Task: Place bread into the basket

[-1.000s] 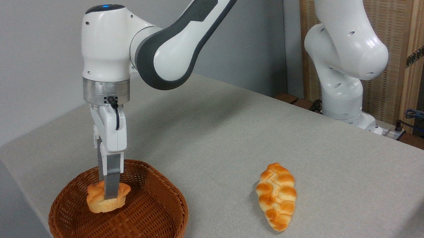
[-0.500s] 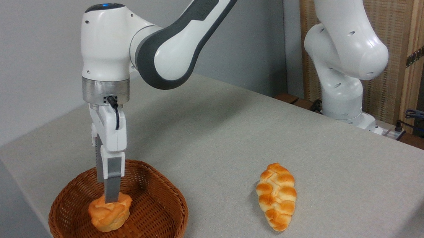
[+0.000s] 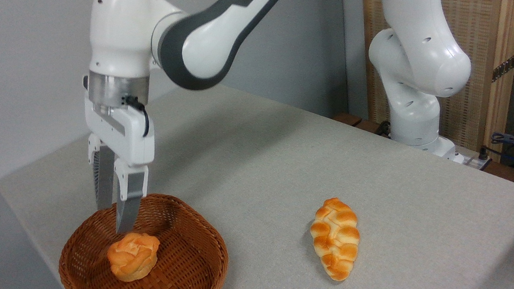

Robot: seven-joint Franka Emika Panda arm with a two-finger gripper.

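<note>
Since the bun (image 3: 133, 256) sits upright on the floor of the basket (image 3: 190, 280), just below the fingertips and apart from them, the placing looks done and only a clear lift away seems to remain. Right under the gripper (image 3: 114, 220), whose two grey fingers stand spread and empty, the bun shows a knotted golden top and paler base inside coarse brown wicker. Farther right of it, a long braided loaf (image 3: 336, 238) lies on the speckled grey table (image 3: 264, 172).
</note>
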